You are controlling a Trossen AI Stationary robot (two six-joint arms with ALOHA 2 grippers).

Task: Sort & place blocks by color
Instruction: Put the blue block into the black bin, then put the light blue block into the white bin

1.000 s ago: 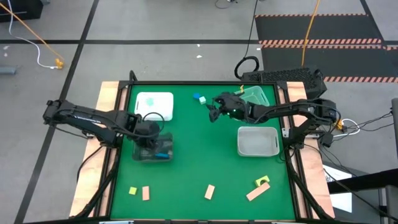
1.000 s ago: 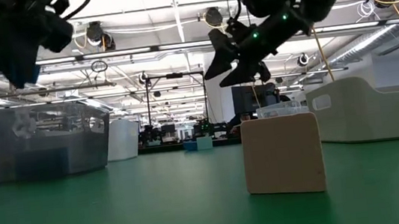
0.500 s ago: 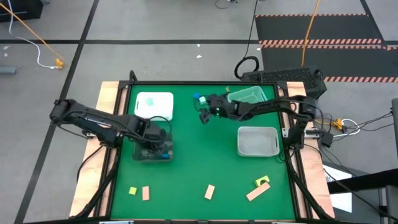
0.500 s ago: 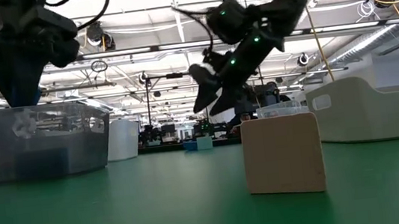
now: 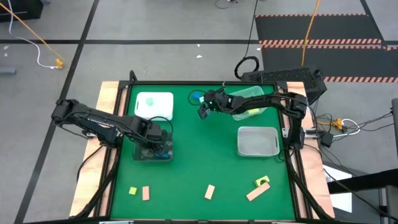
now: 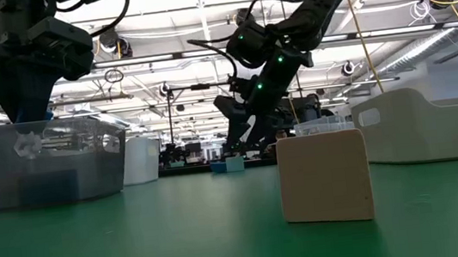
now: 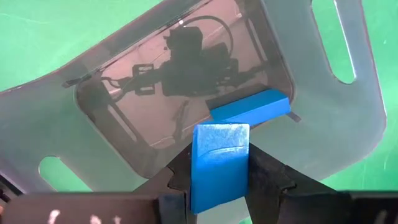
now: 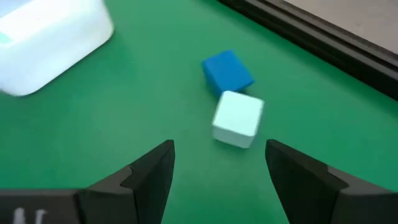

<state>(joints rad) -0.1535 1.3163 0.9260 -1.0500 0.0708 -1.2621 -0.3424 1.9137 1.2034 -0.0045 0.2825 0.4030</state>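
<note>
The green desk [image 5: 205, 155] is lying mostly bare through its middle, with open room between the trays and the front edge. Along that front edge a yellow-green cube [image 5: 132, 190], a tan block [image 5: 146, 193], another tan block [image 5: 209, 191] and a tan bar [image 5: 257, 193] with a yellow-green piece [image 5: 262, 181] are sitting well apart from the arms.

The left gripper [image 5: 163, 144] is hovering over the clear tray [image 5: 144, 155] near the left side, its fingers pinching a blue block [image 7: 219, 163] upright between them; a second blue bar [image 7: 250, 106] is lying inside the tray below.

The right gripper [image 8: 217, 167] is reaching toward the desk's far edge with its fingers spread wide and nothing between them. Just ahead of it a blue cube [image 8: 227, 71] and a pale teal cube [image 8: 237, 118] are touching each other, close to the dark rim. The white tray [image 5: 154, 103] is sitting nearby, the green-tinted tray [image 5: 264, 98] and the grey tray [image 5: 257, 142] farther right.

Compared with a second ago, the right gripper is sitting lower, still just short of the two cubes, while the left gripper is sitting slightly farther right over the same tray.
</note>
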